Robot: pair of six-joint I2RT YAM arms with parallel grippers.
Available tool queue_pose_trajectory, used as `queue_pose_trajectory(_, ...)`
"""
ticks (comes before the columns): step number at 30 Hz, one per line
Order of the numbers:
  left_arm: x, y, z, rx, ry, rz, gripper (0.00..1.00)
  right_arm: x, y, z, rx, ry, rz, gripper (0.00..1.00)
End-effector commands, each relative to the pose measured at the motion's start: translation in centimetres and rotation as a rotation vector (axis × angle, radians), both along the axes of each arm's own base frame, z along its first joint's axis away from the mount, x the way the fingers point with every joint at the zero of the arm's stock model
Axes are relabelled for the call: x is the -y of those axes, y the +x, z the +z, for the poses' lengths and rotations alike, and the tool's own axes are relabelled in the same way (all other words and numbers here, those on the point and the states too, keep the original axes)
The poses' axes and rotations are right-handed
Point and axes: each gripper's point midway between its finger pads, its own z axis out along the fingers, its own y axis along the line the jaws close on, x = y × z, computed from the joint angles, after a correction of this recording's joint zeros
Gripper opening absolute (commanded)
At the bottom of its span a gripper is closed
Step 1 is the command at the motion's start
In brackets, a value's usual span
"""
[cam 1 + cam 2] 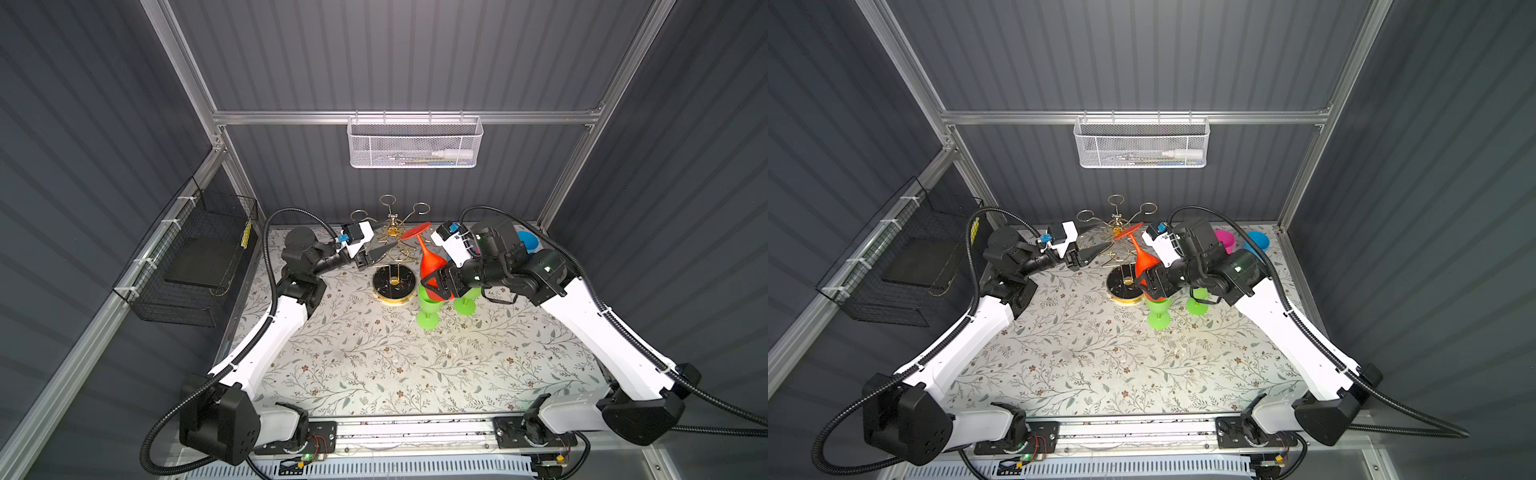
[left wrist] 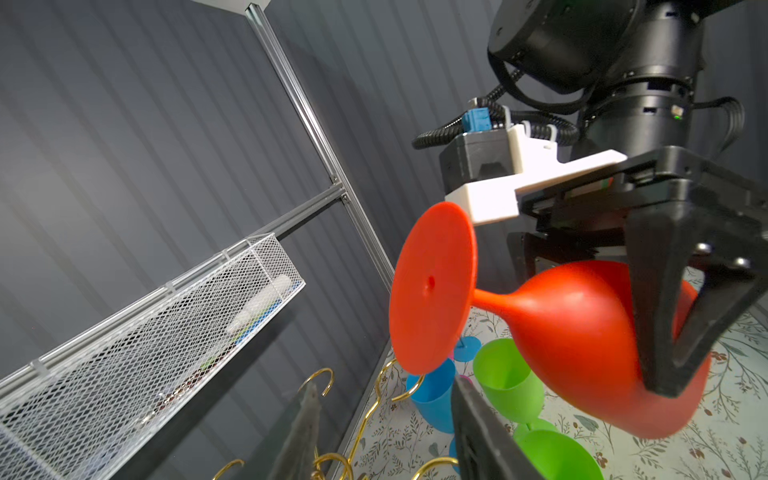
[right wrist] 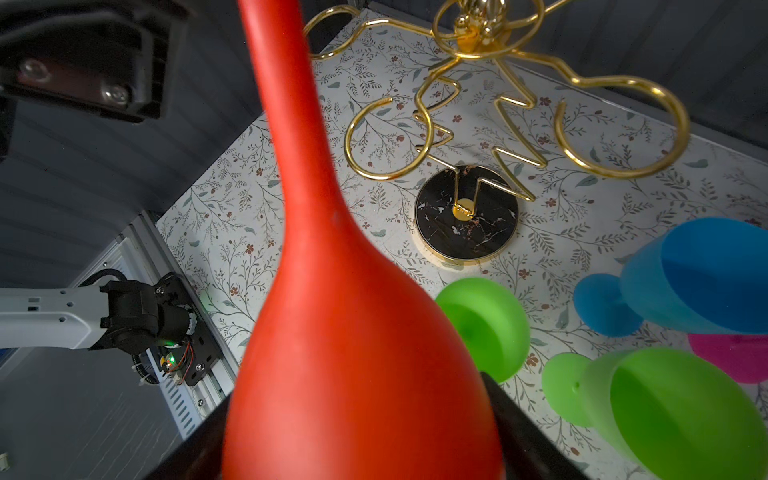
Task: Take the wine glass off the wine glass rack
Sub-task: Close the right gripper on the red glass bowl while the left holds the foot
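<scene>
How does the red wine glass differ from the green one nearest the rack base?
Pose: the red wine glass is inverted and tilted, foot uppermost; the green wine glass stands upright on its foot. State: the red one is held off the table at its bowl by the right end effector; the green one rests free on the table. Colour aside, both are opaque stemmed glasses of like shape.

We log left arm (image 1: 286, 324), right arm (image 1: 582, 320): white shells, black joint housings (image 1: 220, 419). Black corrugated cables (image 1: 270, 266) zip-tied along each. We note white wrist mounts (image 1: 363, 232), blue connectors (image 1: 343, 238), black triangular fingers (image 2: 660, 311) with silver screws (image 2: 702, 248), green LED (image 2: 678, 117) on right wrist. At bases: black plates (image 1: 291, 436), red-and-black wires (image 1: 320, 442).
</scene>
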Motion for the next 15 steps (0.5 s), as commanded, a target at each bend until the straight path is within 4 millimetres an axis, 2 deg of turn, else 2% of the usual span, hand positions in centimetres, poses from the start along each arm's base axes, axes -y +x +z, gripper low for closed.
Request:
queue_pose_trajectory(1, 0.3, -1.4, 0.7, 0.080, 0.010, -0.036, 0.53, -0.6, -0.3, 0.9, 0.002, 0.021, 0.015, 0.54)
queue_pose_trajectory(12, 1.4, -1.8, 0.6, 0.086, 0.022, -0.080, 0.52, -2.0, -0.6, 0.5, -0.020, 0.026, 0.044, 0.54)
queue_pose_trajectory(15, 1.7, -1.8, 0.2, 0.083, 0.037, -0.084, 0.48, -2.3, -0.6, 0.6, -0.020, 0.028, 0.053, 0.54)
